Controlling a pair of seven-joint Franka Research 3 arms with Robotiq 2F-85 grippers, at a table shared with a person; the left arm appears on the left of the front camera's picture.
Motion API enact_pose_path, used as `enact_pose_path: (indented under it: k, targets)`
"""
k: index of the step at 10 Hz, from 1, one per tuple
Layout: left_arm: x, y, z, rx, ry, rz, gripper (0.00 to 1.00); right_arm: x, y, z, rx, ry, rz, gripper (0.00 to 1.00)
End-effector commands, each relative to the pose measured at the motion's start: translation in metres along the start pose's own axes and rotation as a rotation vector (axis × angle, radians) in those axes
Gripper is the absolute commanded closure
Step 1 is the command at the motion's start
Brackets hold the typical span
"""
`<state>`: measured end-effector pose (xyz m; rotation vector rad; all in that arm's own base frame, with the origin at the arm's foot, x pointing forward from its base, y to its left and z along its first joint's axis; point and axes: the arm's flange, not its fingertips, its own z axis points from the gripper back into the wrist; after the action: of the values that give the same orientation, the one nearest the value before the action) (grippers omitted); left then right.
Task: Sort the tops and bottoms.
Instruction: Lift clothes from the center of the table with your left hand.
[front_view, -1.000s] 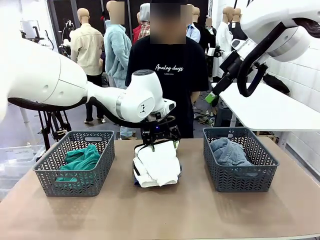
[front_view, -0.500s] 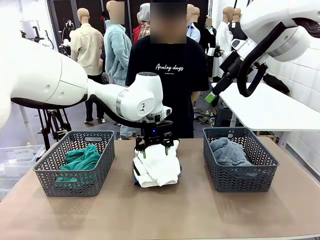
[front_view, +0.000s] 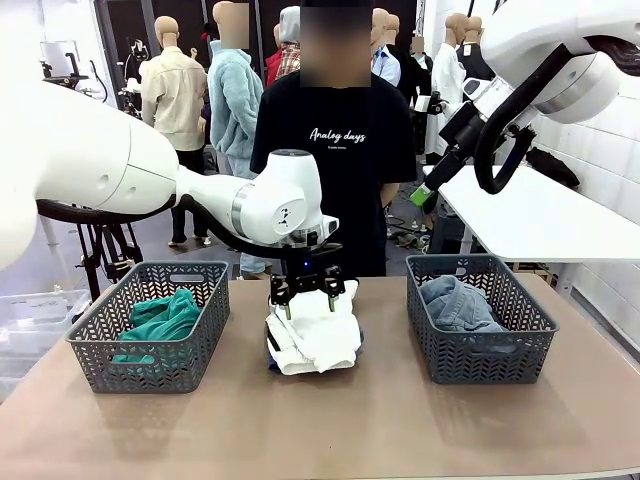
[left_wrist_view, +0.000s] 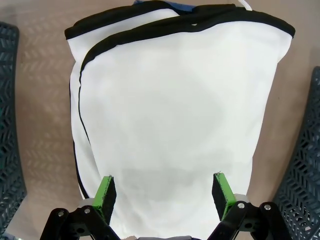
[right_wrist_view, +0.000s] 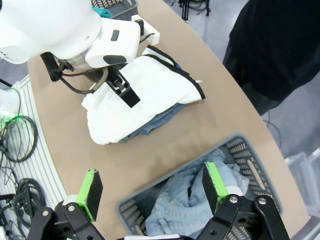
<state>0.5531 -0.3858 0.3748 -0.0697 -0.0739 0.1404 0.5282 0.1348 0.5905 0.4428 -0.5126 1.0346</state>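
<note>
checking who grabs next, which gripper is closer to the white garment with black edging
Left. The left gripper hangs open just above the white garment mid-table. The right gripper is open, raised high off to the right, above the right-hand basket.

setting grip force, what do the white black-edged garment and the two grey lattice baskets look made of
White garment with black edging: smooth matte cloth, perhaps cotton; it lies in soft folds. Left grey lattice basket and right grey lattice basket: likely rigid moulded plastic, judging by the even cut-out walls.
</note>
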Motion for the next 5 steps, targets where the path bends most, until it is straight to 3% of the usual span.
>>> enact_pose_path:
  k: [1, 4, 5]
  targets:
    - [0.0059, -0.0011, -0.0053, -0.025, 0.020, -0.026, 0.00, -0.0007, -0.0004, -0.0003, 0.002, -0.001, 0.014, 0.00]
    - [0.0076, -0.0019, -0.0144, -0.003, 0.046, -0.040, 0.04, -0.0007, -0.0004, -0.0003, 0.002, -0.001, 0.014, 0.00]
    - [0.0073, -0.0031, -0.0146, 0.004, 0.054, -0.053, 0.20, -0.0007, -0.0004, -0.0003, 0.002, -0.001, 0.014, 0.00]
